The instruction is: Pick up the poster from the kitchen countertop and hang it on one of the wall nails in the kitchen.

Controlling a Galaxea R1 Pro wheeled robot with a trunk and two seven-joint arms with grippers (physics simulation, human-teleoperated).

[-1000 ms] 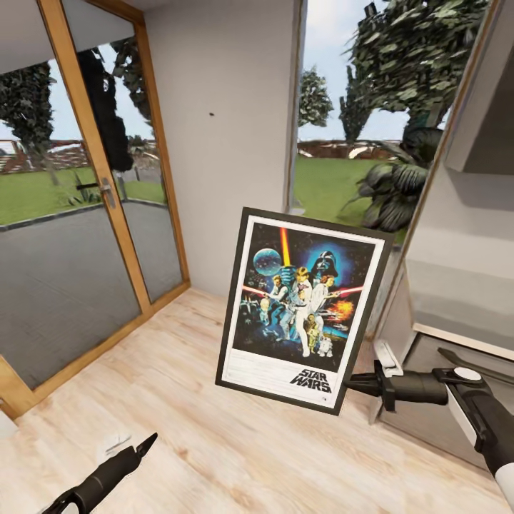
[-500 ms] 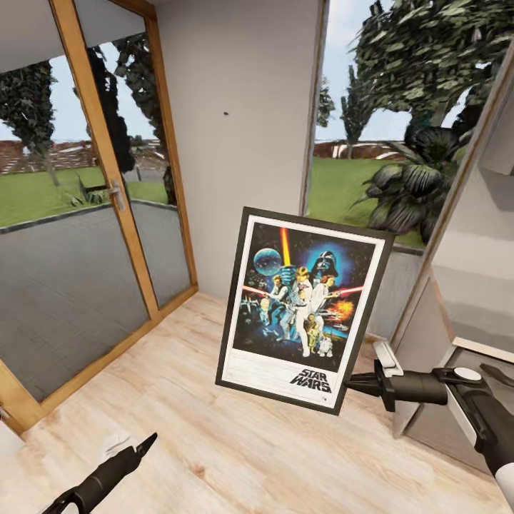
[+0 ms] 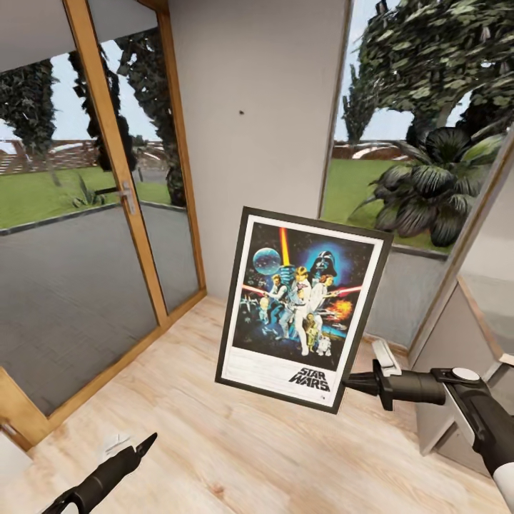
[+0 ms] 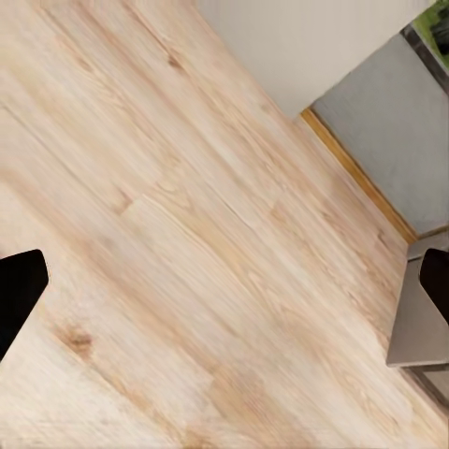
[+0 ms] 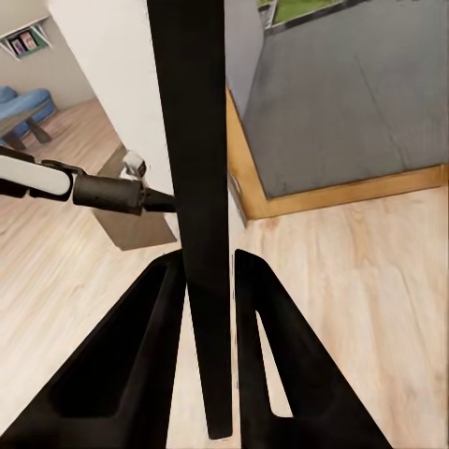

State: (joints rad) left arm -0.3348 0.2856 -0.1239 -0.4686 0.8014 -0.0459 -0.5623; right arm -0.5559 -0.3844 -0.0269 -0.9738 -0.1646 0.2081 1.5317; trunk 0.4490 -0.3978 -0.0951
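Black-framed poster (image 3: 303, 310) is clamped upright at its edge by right gripper (image 3: 350, 383) jaws; left gripper (image 3: 146, 444) jaws stand wide above wooden floor (image 3: 235, 450).

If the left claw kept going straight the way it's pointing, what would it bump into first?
Probably the wooden floor. The left claw is open and holds nothing, and its wrist view looks along the fingers onto bare planks, with nothing in between. The wall lies further off, though depth is hard to judge.
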